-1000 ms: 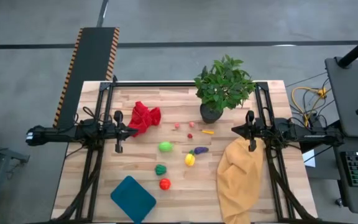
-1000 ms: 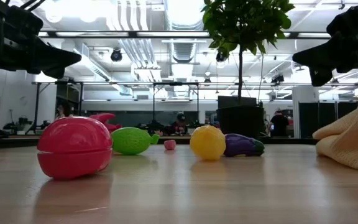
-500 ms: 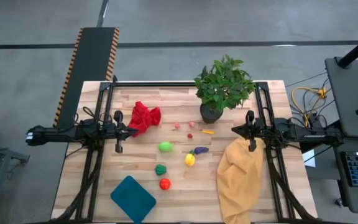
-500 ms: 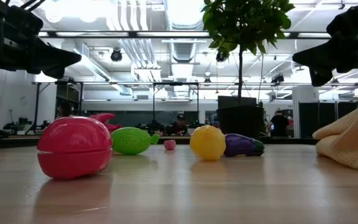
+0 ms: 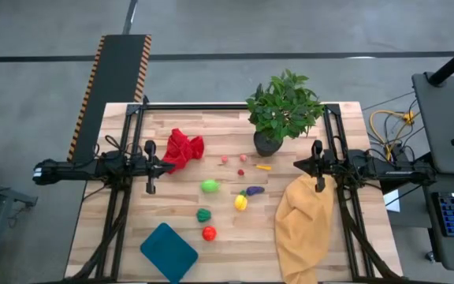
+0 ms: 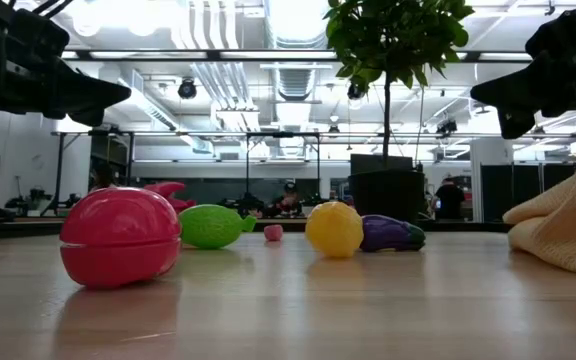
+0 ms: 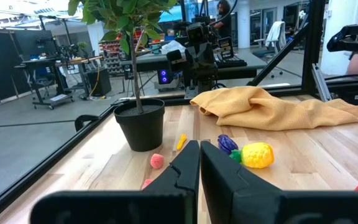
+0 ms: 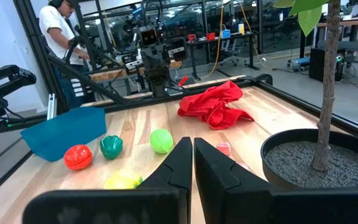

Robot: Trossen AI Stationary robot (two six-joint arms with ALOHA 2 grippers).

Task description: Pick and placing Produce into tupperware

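Overhead, the left gripper (image 5: pixel 169 166) hangs at the table's left edge beside the red cloth (image 5: pixel 183 148), fingers pressed together on nothing; the right gripper (image 5: pixel 296 164) hangs at the right edge above the mustard cloth (image 5: pixel 302 225), fingers likewise together and empty. Between them lies the produce: a bright green piece (image 5: pixel 210 186), a yellow one (image 5: pixel 241 203), a purple one (image 5: pixel 254 190), a dark green one (image 5: pixel 203 214) and a red one (image 5: pixel 209 233). The teal tupperware (image 5: pixel 169 252) sits at the near edge, just beside the red piece, with nothing in it.

Teal tupperware (image 5: pixel 169 252); red tomato (image 5: pixel 209 233); yellow produce piece; purple eggplant (image 5: pixel 254 190); mustard-yellow cloth (image 5: pixel 302 229); red cloth (image 5: pixel 182 148).
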